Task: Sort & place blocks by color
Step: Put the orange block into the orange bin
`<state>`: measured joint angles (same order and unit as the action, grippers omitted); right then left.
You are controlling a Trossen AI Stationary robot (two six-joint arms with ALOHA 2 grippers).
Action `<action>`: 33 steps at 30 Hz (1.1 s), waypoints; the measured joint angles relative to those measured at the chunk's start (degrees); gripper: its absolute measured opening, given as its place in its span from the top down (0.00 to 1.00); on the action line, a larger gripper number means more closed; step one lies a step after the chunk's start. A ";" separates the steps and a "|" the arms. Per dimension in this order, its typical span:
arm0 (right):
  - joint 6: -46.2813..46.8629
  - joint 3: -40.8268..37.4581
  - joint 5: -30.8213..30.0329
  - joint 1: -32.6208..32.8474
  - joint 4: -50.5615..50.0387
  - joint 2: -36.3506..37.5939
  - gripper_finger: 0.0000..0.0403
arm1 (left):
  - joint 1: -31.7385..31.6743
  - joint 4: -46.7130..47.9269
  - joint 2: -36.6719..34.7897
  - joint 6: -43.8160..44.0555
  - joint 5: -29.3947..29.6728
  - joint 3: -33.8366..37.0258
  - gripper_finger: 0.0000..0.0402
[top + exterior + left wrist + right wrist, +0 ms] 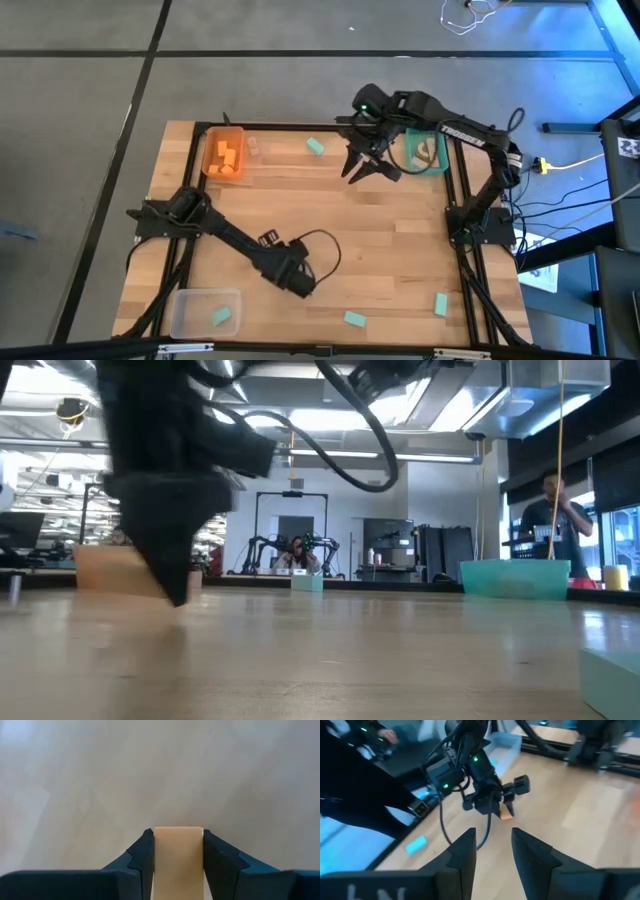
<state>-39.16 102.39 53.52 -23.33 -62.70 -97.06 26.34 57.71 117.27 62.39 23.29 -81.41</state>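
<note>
Sorting is partly done: orange blocks lie in the orange bin, yet mint-teal blocks remain scattered on the wooden counter. The left end effector pinches a pale wood block low over the counter; the right end effector stands spread, empty (beside the teal bin). Beyond is a lab with people.

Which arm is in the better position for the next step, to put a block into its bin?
The left. Its gripper is shut on a pale wood block that belongs in the teal bin, it seems. The right gripper is open and empty, by the teal bin.
</note>
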 joint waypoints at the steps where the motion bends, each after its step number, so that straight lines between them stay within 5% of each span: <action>1: 0.13 0.00 -1.87 0.00 -0.08 0.96 0.69 | -0.72 -0.02 -0.01 -0.03 0.19 -0.02 0.69; 17: 8.35 0.00 -26.65 -0.19 -2.46 10.66 0.69 | -12.27 -0.52 -3.13 -8.92 0.69 -0.15 0.69; 33: 10.41 -4.13 -26.46 -2.97 -7.56 10.70 0.69 | -26.47 2.72 -18.82 -20.04 9.95 -0.24 0.69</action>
<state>-28.75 98.26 27.06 -26.30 -70.26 -86.37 -0.12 60.43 98.45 42.35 33.24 -81.65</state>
